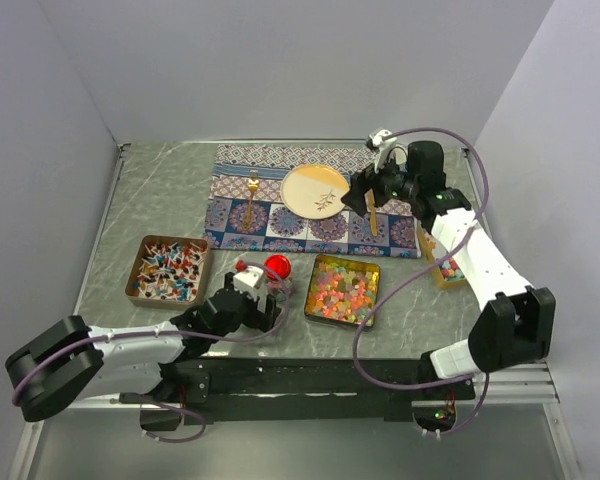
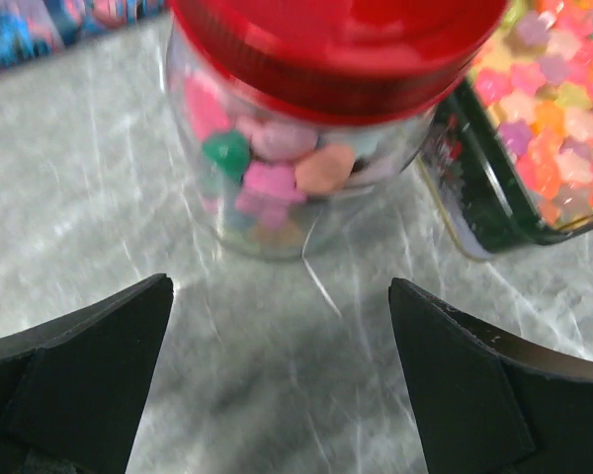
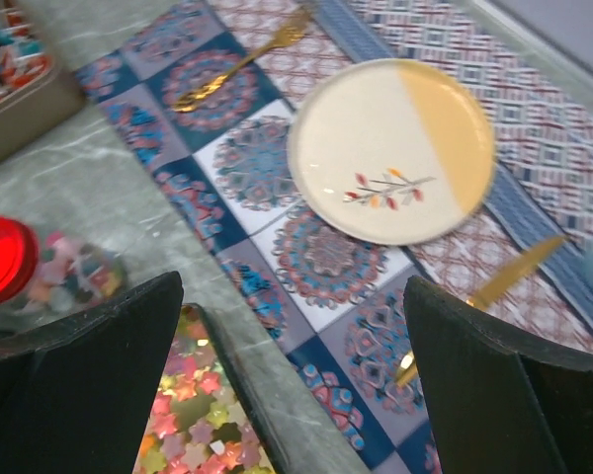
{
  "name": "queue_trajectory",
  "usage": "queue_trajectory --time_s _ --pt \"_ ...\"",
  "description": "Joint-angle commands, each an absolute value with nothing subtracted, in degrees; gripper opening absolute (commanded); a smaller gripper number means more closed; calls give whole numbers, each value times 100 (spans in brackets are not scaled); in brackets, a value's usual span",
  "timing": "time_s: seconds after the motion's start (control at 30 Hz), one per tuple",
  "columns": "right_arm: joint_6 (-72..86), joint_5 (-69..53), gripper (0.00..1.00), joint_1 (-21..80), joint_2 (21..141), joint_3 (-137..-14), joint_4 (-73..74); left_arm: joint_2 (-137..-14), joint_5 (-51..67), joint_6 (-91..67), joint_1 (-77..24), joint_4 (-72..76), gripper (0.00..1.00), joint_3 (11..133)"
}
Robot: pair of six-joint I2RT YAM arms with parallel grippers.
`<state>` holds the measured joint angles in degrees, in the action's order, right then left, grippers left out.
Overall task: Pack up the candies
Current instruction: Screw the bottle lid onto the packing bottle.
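Pink/orange/green candies (image 1: 345,288): lay loose in tin tray (image 2: 479,202), 3 o'clock of jar (image 2: 277,188); some inside jar.
Handling: tiny, light, glossy; prob. would scatter if pinched, so scoop/pour.
Jar hold: clear body below red lid (image 2: 336,49).
L gripper (image 2: 280,296): was spread, empty, jar at 12.
R gripper (image 3: 292,286): was spread, empty, over mat (image 3: 247,158) nr plate (image 3: 376,148).
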<state>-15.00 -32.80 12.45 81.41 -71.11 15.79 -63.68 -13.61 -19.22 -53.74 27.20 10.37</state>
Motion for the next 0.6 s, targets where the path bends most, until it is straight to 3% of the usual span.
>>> queue_trajectory --time_s 0.0,0.37,0.57 --pt "-1566 -4833 100 1178 8953 -7724 1538 -6425 -1082 -1267 -5326 3981 99 958" --pt "-1617 -5194 100 1186 10116 -9341 2240 -7609 -1125 -712 -5449 4340 97 1354" --pt "-2827 -5475 100 1178 10213 -9203 3073 -8515 -1354 -703 -5335 5176 97 1424"
